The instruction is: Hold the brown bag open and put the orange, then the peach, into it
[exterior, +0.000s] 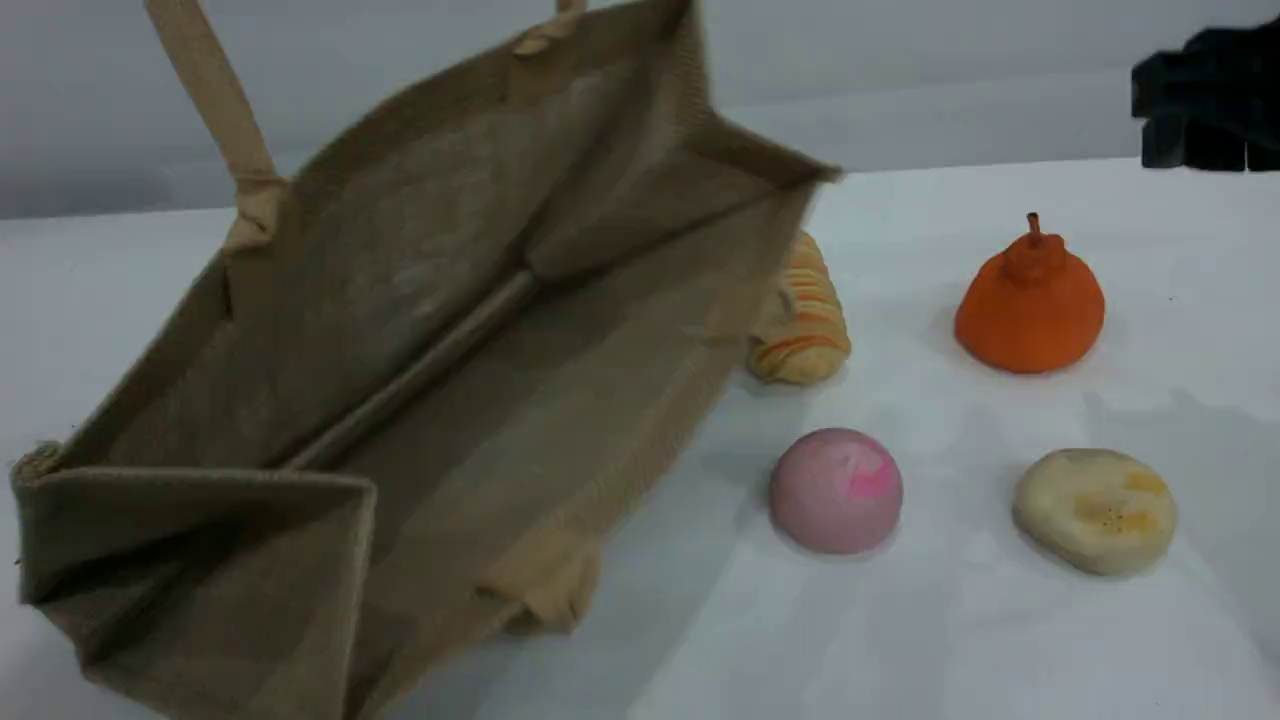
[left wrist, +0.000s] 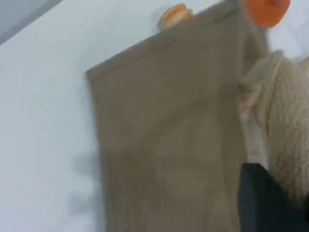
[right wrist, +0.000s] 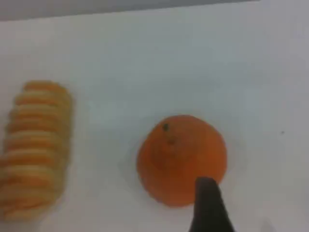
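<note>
The brown bag (exterior: 420,400) stands at the left, tilted, with its mouth wide open toward the scene camera. One beige handle (exterior: 215,110) rises out of the top edge. In the left wrist view my left gripper (left wrist: 273,191) is shut on that beige strap (left wrist: 285,121), beside the bag's outer wall (left wrist: 169,145). The orange (exterior: 1030,305) sits on the table at the right. The pink peach (exterior: 836,490) lies in front of it. My right gripper (exterior: 1205,105) hovers open above and to the right of the orange (right wrist: 181,157), holding nothing; one fingertip (right wrist: 208,205) shows.
A striped bread roll (exterior: 805,315) lies against the bag's right side, between bag and orange. A pale yellow disc (exterior: 1095,510) rests right of the peach. The white table (exterior: 900,640) stretches under everything.
</note>
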Motion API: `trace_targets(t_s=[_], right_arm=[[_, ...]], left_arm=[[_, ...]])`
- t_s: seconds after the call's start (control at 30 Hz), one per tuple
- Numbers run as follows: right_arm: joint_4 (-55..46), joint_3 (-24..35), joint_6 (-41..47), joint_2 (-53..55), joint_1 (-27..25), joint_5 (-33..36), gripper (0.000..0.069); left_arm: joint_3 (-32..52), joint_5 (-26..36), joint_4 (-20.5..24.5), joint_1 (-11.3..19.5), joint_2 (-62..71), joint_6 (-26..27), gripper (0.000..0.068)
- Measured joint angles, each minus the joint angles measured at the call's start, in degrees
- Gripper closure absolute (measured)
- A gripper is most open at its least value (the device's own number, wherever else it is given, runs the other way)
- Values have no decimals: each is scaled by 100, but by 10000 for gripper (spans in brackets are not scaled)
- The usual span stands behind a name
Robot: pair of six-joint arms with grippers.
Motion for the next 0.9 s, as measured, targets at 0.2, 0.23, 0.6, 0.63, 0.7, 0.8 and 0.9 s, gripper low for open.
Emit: trace_targets(t_s=[0.2,0.23,0.6,0.63,0.7,0.8,0.9], right_arm=[[-413,-398,17,774,0,-307,305],[-480,-519,17,911,0,-205,305],[-779,-1865,17,1862,0,539,306],[-779,-1974,17,1936,0,646,306],[-779,-2156,17,2070,0,896,306],[-779,-2370,17,2256,0,939,306],[-784,-2514,-32,2441,0,1044,306]], left_arm=[[0,-4,-15,0,6,-5,610],[0,-4,-15,0,12,-5,610],[0,-11,-15,0,17,-43,610],[0,-11,-15,0,17,-79,610],[6,-11,-15,0,17,-138,610],[6,-11,-15,0,17,-166,610],[6,-11,-15,0,17,-177,610]])
